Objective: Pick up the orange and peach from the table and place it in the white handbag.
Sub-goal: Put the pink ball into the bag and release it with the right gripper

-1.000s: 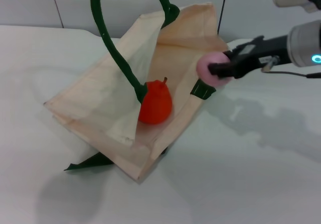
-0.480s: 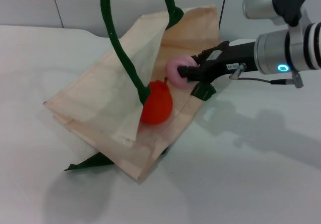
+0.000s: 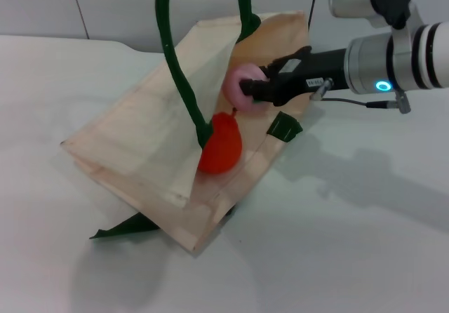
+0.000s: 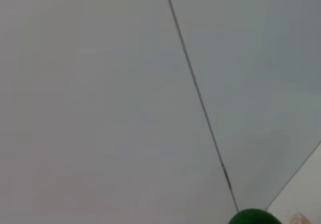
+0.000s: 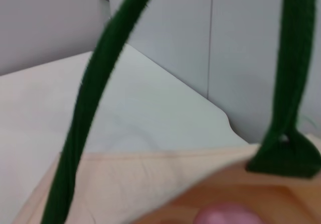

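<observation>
One fruit, the peach (image 3: 242, 85), was held clamped in the right gripper (image 3: 258, 87) just inside the raised mouth of the white handbag (image 3: 140, 158). Below it, the orange (image 3: 219, 144) was seen lying inside the bag, beside a green strap handle (image 3: 179, 74) lifted upward.
</observation>
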Controlling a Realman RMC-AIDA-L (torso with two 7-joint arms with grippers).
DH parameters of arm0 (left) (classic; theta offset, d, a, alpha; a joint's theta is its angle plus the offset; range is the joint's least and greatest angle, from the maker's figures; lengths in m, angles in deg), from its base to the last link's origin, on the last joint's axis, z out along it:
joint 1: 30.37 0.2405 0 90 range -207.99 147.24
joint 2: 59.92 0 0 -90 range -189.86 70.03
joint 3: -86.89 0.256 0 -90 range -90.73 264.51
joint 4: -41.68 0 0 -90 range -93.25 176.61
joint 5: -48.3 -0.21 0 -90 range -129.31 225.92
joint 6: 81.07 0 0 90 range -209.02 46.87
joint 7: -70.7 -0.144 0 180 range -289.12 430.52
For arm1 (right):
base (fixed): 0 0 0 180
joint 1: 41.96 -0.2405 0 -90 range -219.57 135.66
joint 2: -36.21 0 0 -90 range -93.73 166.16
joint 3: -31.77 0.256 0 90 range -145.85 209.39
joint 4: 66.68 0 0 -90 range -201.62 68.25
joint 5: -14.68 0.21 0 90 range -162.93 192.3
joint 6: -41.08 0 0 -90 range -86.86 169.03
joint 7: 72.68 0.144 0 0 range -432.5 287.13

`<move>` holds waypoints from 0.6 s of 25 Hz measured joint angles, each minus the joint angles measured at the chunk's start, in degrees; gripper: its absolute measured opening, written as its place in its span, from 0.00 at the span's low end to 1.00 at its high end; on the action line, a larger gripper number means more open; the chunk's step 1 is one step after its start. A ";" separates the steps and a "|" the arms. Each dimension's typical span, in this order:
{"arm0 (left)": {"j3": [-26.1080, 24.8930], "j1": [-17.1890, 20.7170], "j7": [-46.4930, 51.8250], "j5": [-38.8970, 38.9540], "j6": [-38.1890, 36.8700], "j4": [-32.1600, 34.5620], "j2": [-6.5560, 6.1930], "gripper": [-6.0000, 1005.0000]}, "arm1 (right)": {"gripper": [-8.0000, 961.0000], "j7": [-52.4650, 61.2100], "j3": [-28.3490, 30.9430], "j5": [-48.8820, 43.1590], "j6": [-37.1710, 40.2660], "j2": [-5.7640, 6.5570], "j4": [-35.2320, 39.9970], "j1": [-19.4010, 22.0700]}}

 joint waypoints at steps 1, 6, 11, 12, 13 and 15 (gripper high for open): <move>0.22 -0.13 0.12 0.03 -0.01 0.00 0.00 0.16 | 0.33 -0.95 0.00 0.78 -0.17 0.00 -0.54 -0.38; 1.81 -0.83 0.50 0.04 -0.44 -0.09 0.00 0.16 | 0.33 -5.27 -0.09 3.45 -1.20 0.00 -3.52 -2.92; 2.28 -1.29 0.55 0.04 -0.75 -0.25 0.00 0.17 | 0.33 -5.61 -1.02 3.81 -3.35 0.00 -8.18 -6.26; 2.28 -1.35 0.56 0.05 -0.80 -0.26 0.00 0.17 | 0.33 -5.63 -1.39 3.79 -3.85 0.00 -9.42 -6.88; 2.29 -1.40 0.58 0.04 -0.82 -0.26 0.00 0.17 | 0.32 -5.65 -1.72 3.78 -4.51 0.00 -10.57 -7.45; 2.38 -1.49 0.61 0.04 -0.85 -0.26 0.00 0.17 | 0.32 -5.64 -2.14 3.79 -5.66 0.01 -12.60 -8.31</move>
